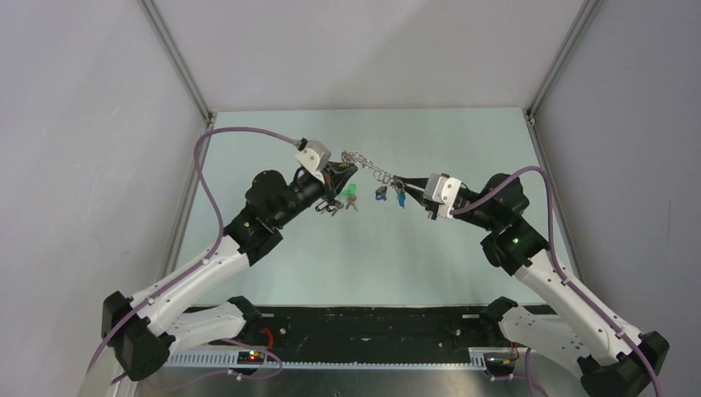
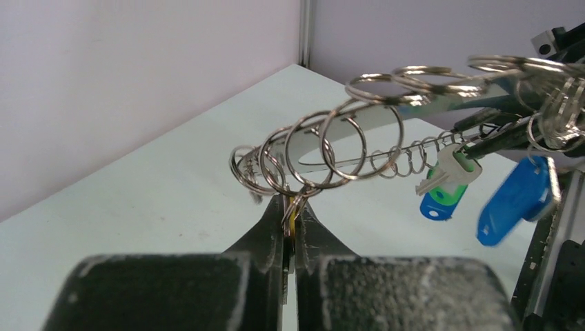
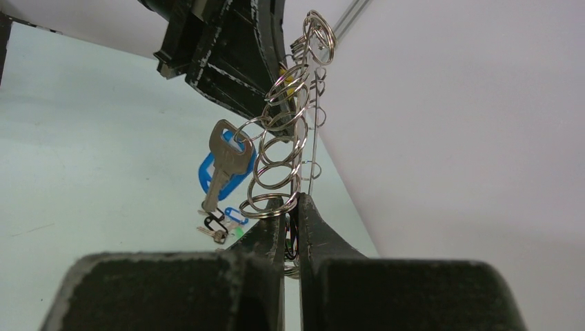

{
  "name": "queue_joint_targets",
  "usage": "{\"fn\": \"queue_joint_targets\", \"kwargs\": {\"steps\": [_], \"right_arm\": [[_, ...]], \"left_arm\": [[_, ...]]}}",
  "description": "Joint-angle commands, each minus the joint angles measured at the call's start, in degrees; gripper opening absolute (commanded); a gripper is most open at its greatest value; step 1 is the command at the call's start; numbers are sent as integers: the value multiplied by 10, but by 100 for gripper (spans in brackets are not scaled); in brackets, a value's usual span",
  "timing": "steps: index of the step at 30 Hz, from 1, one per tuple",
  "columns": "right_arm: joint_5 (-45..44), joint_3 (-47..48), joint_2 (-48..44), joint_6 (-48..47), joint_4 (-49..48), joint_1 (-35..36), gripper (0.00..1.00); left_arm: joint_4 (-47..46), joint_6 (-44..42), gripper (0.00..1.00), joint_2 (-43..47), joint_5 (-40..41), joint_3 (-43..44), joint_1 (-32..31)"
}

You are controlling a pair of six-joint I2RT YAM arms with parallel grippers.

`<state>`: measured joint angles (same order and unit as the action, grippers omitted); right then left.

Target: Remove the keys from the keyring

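The keyring [image 1: 372,169], a flat grey ring strung with several small split rings, hangs stretched in the air between my two grippers. My left gripper [image 1: 345,172] is shut on its left end; in the left wrist view the jaws [image 2: 293,210] pinch a small ring and a yellow piece below the keyring [image 2: 324,152]. My right gripper [image 1: 403,180] is shut on the right end, pinching a split ring in the right wrist view [image 3: 295,201]. Blue-tagged keys [image 1: 383,194] dangle from the ring; they also show in the left wrist view [image 2: 517,200] and the right wrist view [image 3: 224,165].
Loose keys with green, blue and dark tags [image 1: 345,200] lie on the pale green table below the left gripper, also seen in the right wrist view [image 3: 221,224]. White walls enclose the table [image 1: 364,265] on three sides.
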<state>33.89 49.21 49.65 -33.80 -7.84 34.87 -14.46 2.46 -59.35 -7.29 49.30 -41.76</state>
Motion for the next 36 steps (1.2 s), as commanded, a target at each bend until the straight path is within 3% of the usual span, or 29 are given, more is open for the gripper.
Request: {"fn": "queue_joint_targets", "kwargs": {"steps": [1, 7, 9, 10, 11, 12, 14, 20, 24, 27, 31, 36], "right_arm": [[9, 33, -10, 12, -38, -8, 0], [-1, 32, -10, 20, -4, -17, 0], [-2, 32, -10, 29, 10, -19, 15], [-2, 26, -10, 34, 16, -19, 31], [1, 22, -12, 46, 17, -20, 37], [4, 13, -18, 53, 18, -20, 51], [28, -1, -30, 72, 19, -20, 63], [98, -25, -60, 129, 17, -27, 61], [122, -31, -39, 165, -6, -29, 50], [124, -39, -15, 221, -45, -28, 42], [101, -65, 25, 297, -145, -28, 41], [75, -74, 65, 340, -201, -26, 43]], "left_arm": [[-13, -13, 0, 37, 4, -12, -2], [76, -18, 0, 52, 6, 3, -1], [121, -23, 0, 50, 7, 17, -1], [162, -23, 0, 45, 8, 31, -1], [182, -37, 0, 41, 6, 41, -1], [224, -44, 0, 31, 3, 60, -1], [286, -65, 0, 13, -5, 95, -1], [459, -151, 0, -46, -27, 194, -3], [530, -243, 0, -66, -47, 231, -12], [555, -290, 0, -75, -3, 253, -29], [566, -357, 0, -92, 73, 286, -51], [561, -449, 0, -104, 141, 311, -65]]}}
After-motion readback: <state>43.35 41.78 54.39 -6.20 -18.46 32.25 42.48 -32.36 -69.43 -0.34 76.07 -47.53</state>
